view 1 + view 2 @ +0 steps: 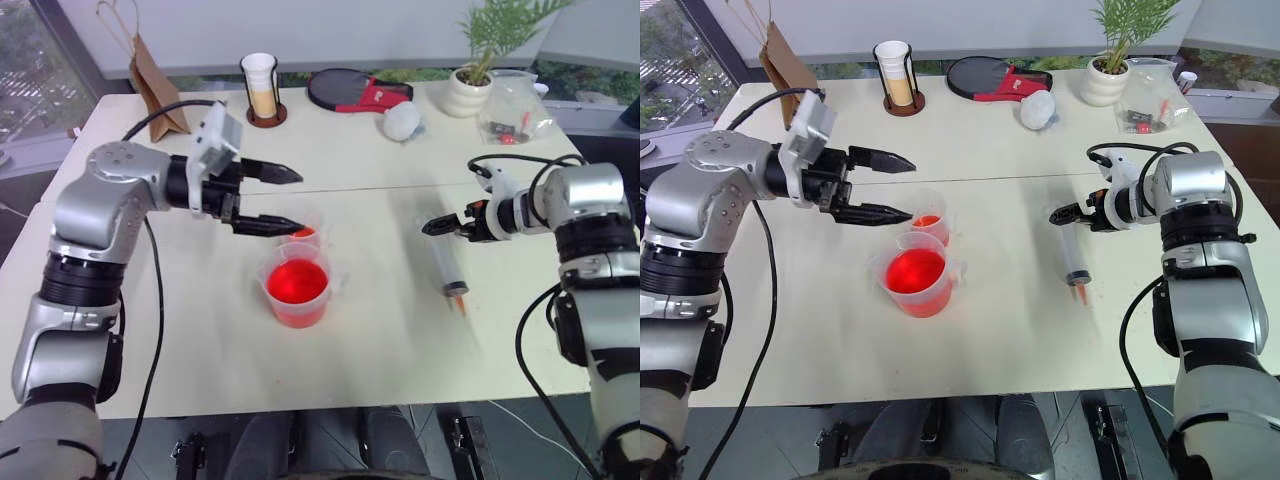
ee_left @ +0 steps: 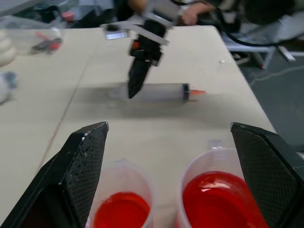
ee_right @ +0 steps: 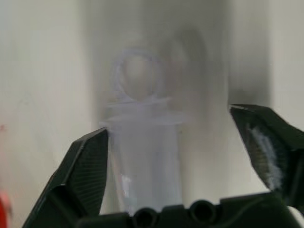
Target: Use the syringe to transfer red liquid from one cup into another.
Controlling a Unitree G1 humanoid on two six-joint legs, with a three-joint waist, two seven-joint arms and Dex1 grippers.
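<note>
Left eye view: syringe lies flat on the table at centre right, orange nozzle toward the bottom edge, plunger end toward the top; barrel looks empty as far as I can tell. Right end effector sits just above the plunger end, jaws apart and holding nothing; right wrist view has the plunger ring and barrel top between the spread fingers, no contact visible. Judgement: syringe set down there to keep it off the cups. Beaker at picture centre holds red liquid; small cup touches or nearly touches it on the upper side, also with red liquid in its bottom, so some transfer looks done. Left end effector hovers level over the small cup, jaws wide, empty, one finger above the rim and one higher; probably placed to steady or take a cup. Around: paper bag upper left, white cup in holder top centre, paddle, potted plant, clear bag upper right, all well apart. Nothing blocks the syringe; the left arm crowds the cups from the left.
</note>
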